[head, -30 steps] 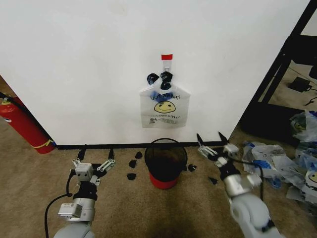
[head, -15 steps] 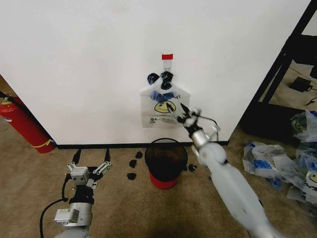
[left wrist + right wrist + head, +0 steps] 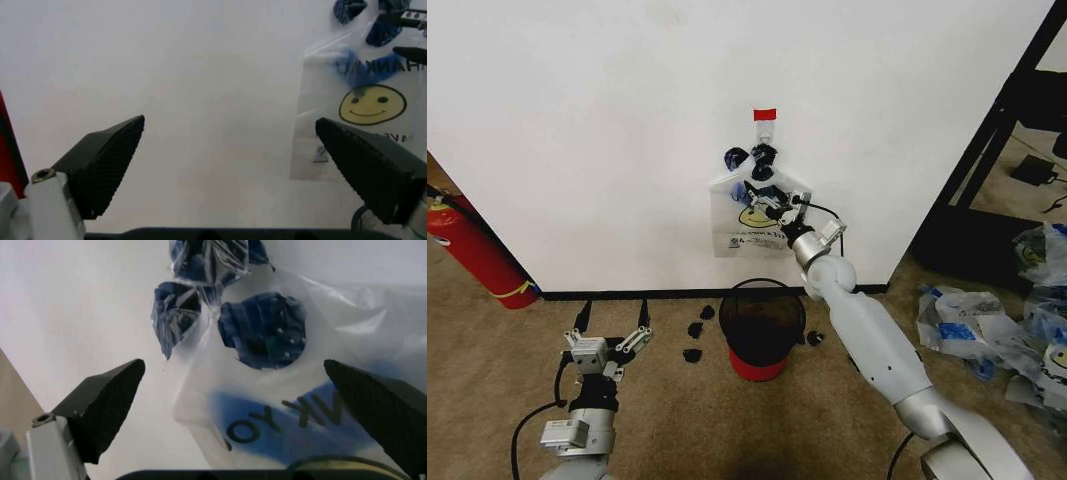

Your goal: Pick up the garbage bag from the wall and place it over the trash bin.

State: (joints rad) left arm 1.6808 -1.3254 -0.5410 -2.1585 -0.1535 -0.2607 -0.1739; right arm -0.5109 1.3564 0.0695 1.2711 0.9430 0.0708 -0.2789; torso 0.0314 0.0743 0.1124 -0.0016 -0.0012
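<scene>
White plastic, the garbage bag (image 3: pixel 760 212) hangs on the wall (image 3: pixel 607 140) above the trash bin (image 3: pixel 761 328). The right arm stretches forward, its right gripper (image 3: pixel 774 207) spread wide at the bag's front. The left gripper (image 3: pixel 613 317) waits low, released.

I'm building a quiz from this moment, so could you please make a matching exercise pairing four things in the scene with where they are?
Things:
1. bag
2. bin
3. right gripper
4. left gripper

Places:
A. low over the carpet, fingers spread, left of the bin
B. hanging on the wall from a hook under red tape
C. on the carpet by the baseboard, below the bag
D. raised to the bag's upper part, fingers open

Pairs: 1-B, 2-C, 3-D, 4-A
</scene>
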